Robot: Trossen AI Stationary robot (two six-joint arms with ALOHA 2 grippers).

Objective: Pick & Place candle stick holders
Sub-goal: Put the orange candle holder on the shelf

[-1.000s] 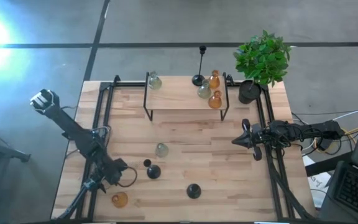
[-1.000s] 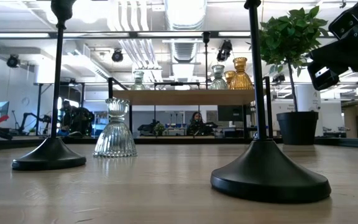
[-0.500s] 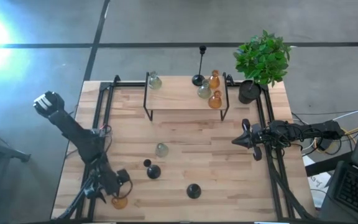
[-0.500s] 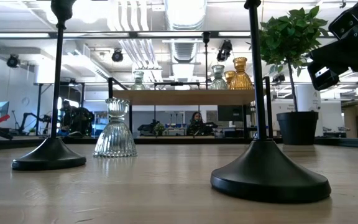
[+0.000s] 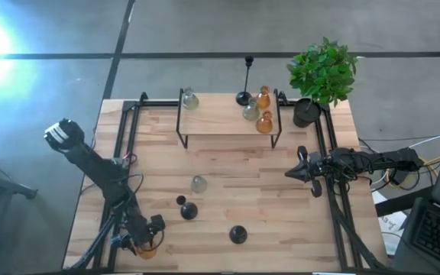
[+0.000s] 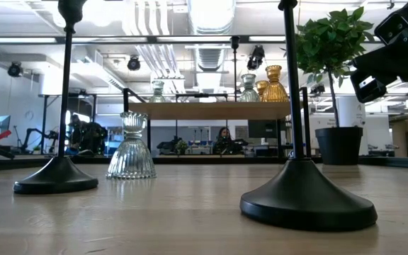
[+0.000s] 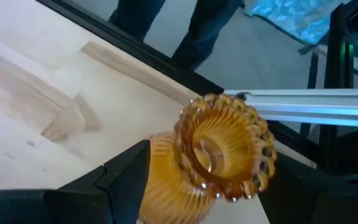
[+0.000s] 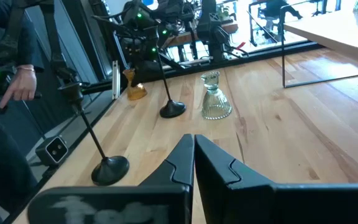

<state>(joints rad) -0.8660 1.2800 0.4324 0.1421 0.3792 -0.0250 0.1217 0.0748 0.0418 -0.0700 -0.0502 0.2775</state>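
An amber glass candle stick holder (image 7: 222, 149) stands upright on the wooden table (image 5: 281, 221) at its near left corner (image 5: 148, 245). My left gripper (image 7: 219, 186) is open, slanting down over it, with one finger on each side of its ribbed bulb. I cannot tell whether either finger touches it. A clear glass holder (image 5: 198, 183) and two black round-based holders (image 5: 188, 210) (image 5: 237, 234) stand mid-table. Several more holders stand on the shelf (image 5: 228, 126). My right gripper (image 8: 193, 155) is shut and waits at the table's right side (image 5: 292, 173).
The wooden shelf on black legs stands at the far middle, with a potted plant (image 5: 323, 72) at the far right. Black frame rails (image 5: 124, 153) run along both table sides. A person's hand (image 8: 23, 84) shows beyond the near edge.
My left gripper has moved toward the table's near edge and down, rolling its wrist. It now stands with its open fingers around the amber holder, which has stayed in place.
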